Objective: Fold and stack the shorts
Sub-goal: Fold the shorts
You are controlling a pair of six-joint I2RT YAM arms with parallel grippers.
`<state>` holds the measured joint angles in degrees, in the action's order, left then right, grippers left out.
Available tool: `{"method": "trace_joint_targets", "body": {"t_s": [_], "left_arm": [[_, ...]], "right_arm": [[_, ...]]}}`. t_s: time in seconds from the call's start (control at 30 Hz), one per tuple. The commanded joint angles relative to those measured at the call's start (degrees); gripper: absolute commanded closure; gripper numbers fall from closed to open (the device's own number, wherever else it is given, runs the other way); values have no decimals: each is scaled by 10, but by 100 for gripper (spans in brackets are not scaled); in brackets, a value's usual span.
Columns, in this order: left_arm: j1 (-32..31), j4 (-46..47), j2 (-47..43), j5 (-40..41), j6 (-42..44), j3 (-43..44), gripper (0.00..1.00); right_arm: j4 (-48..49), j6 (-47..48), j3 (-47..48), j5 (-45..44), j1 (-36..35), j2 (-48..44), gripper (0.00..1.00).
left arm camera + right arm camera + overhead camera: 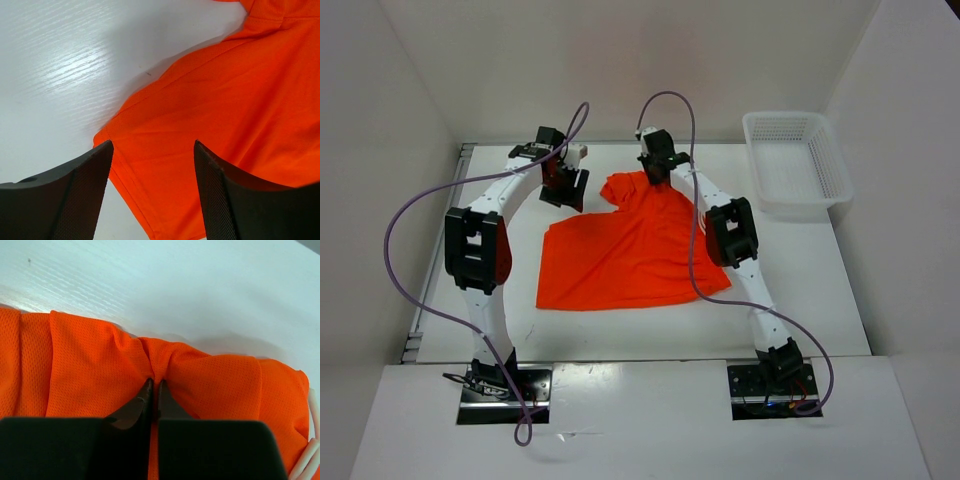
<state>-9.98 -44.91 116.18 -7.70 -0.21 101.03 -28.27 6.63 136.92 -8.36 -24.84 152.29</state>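
The bright orange shorts (625,250) lie spread on the white table, bunched at their far edge. My right gripper (658,178) is shut on that far edge; in the right wrist view (155,382) the fabric (90,365) puckers between the closed fingers, and a bit of white drawstring (311,455) shows at the right. My left gripper (565,190) is open and empty, just above the shorts' far left corner. In the left wrist view its fingers (75,195) straddle that corner (165,165) without touching it.
A white plastic mesh basket (796,160) stands at the far right of the table. White walls close in the table at the back and sides. Purple cables loop from both arms.
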Motion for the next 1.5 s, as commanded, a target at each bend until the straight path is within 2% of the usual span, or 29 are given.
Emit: {"method": "trace_joint_targets", "body": {"t_s": [0.0, 0.2, 0.3, 0.4, 0.43, 0.53, 0.63, 0.67, 0.8, 0.93, 1.03, 1.07, 1.1, 1.13, 1.23, 1.33, 1.4, 1.47], "left_arm": [[3, 4, -1, 0, 2, 10, 27], [3, 16, -17, 24, 2, -1, 27], [3, 28, -23, 37, 2, -13, 27], [3, 34, -28, 27, 2, -13, 27], [3, 34, -28, 20, 2, 1, 27], [3, 34, -13, 4, 2, 25, 24], [3, 34, 11, -20, 2, 44, 23], [-2, 34, 16, -28, 2, 52, 23], [-24, 20, 34, -46, 2, 65, 23], [-43, 20, 34, -41, 2, 58, 23], [-70, 20, 55, -36, 2, 78, 23], [-77, 20, 69, -35, 2, 98, 22], [-93, 20, 78, -35, 2, 110, 22], [-99, 20, 96, -35, 2, 135, 22], [-123, 20, 132, -59, 2, 173, 19], [-145, 20, 170, -73, 2, 217, 14], [-154, 12, 192, -73, 2, 234, 14], [-160, -3, 222, -59, 2, 255, 14]], "right_arm": [[-46, -4, -5, 25, -18, -20, 100], [-51, 3, -39, 47, -44, -120, 100], [-57, 16, -119, 91, -57, -195, 100], [-6, 46, -277, 115, -62, -291, 100], [12, 55, -359, 115, -62, -317, 100], [66, 83, -476, 142, -68, -413, 100], [108, 135, -588, 166, -106, -504, 100], [113, 144, -611, 173, -116, -532, 97], [78, 149, -675, 196, -141, -539, 81], [61, 239, -738, 202, -153, -574, 69], [55, 245, -750, 194, -153, -594, 51], [55, 245, -750, 194, -153, -610, 42], [55, 245, -750, 194, -153, -622, 26], [62, 233, -744, 209, -153, -636, 21], [97, 179, -730, 230, -138, -697, 12], [104, 148, -730, 236, -126, -735, 12], [117, 108, -735, 230, -110, -741, 12], [133, 50, -736, 210, -61, -730, 16]]}}
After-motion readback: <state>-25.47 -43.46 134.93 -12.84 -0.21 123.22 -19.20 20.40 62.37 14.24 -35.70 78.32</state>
